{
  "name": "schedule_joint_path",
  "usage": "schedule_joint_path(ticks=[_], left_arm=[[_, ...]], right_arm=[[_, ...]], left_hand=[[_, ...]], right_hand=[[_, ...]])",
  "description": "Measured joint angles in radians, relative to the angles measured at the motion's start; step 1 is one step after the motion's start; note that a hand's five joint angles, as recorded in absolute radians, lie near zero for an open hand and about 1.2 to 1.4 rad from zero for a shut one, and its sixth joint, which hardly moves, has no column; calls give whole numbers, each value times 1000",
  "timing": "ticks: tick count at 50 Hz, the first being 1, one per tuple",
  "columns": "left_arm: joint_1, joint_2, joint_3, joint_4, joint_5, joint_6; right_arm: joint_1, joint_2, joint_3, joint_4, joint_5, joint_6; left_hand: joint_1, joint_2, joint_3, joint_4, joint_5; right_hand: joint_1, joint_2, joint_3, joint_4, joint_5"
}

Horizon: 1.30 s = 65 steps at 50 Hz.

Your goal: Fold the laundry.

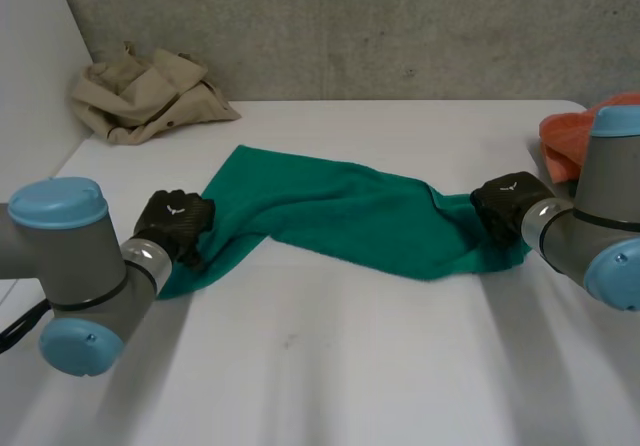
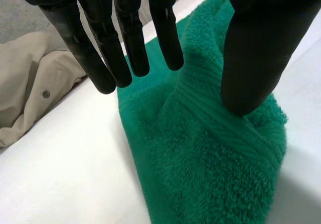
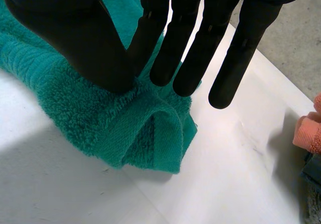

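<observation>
Midway across the white table [image 1: 350, 376], a green towel [image 1: 340, 216] lies stretched in a loose band between the robot's two hands. The left hand [image 1: 175, 224] sits on the towel's end near the table's left edge. Its fingers [image 2: 125, 43] are straight and held clear of the thumb [image 2: 256, 58], whose tip presses into a bunched fold. The right hand [image 1: 510, 204] rests on the opposite end, toward the right edge, fingers [image 3: 225, 58] likewise straight and the thumb [image 3: 75, 38] bearing down on the rumpled pile. A beige garment [image 1: 140, 91] lies crumpled at the far left corner, and an orange cloth [image 1: 565, 141] sits at the right edge.
</observation>
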Motion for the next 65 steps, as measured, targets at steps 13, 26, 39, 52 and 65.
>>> schedule_joint_path(ticks=[13,26,39,52,65], left_arm=[[-1,-78,53,0,-16,38],[-17,52,31,-80,37,40],[-19,459,-39,-221,95,-41],[-40,538,-24,-294,113,-98],[-96,556,1,-350,93,-175]], right_arm=[[7,-21,29,12,-1,5],[-33,-144,87,39,6,0],[-86,-322,-89,60,-29,19],[3,146,-438,-267,-38,99],[32,101,-330,-419,84,204]], left_hand=[[350,310,304,310,309],[504,557,546,558,530],[504,557,546,558,530],[504,557,546,559,531],[504,557,546,559,530]], right_hand=[[1,0,0,0,0],[0,0,0,0,0],[0,0,4,2,0],[-327,-363,-361,-368,-344],[-921,-973,-982,-989,-944]])
